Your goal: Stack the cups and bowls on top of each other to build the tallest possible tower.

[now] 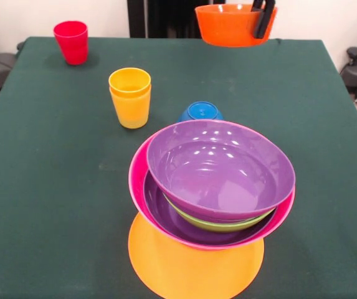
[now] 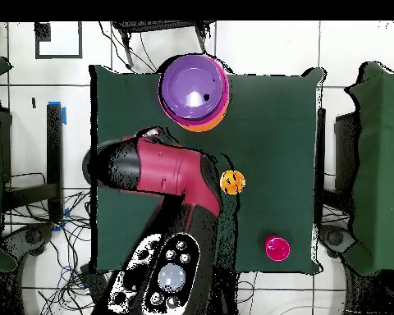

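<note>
The tower [image 1: 210, 205] at the near edge of the surface [image 1: 41, 187] has four bowls on a flat orange base: pink, purple, lime, purple. My jaws are clamped on the rim of the small red-orange bowl [image 1: 231, 26], held aloft over the table. I judge this bowl, the blue bowl [image 1: 200, 112] and the cups [image 1: 130, 98] are left to stack.

Dark green table [image 1: 41, 187] on white tiled floor [image 2: 266, 49] — cables [image 2: 65, 246], perhaps chairs, alongside.
</note>
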`<state>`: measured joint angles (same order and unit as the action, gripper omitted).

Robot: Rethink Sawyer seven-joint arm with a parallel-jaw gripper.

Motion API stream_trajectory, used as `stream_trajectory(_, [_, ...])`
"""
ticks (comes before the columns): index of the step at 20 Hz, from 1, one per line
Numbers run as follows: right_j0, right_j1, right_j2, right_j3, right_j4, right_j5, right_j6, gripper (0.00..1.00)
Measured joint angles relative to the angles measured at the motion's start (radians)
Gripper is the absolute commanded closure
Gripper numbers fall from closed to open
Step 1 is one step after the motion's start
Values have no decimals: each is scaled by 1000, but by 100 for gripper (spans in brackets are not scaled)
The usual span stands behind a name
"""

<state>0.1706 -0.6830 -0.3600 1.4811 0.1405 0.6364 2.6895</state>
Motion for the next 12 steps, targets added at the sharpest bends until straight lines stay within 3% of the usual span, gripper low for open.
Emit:
stream_trajectory(1, [-7, 16, 0, -69, -9, 43, 0, 100])
stream_trajectory(6, [-35, 64, 1, -237, -22, 126, 0, 100])
stream_trajectory(12, [-92, 142, 16, -419, -23, 153, 0, 100])
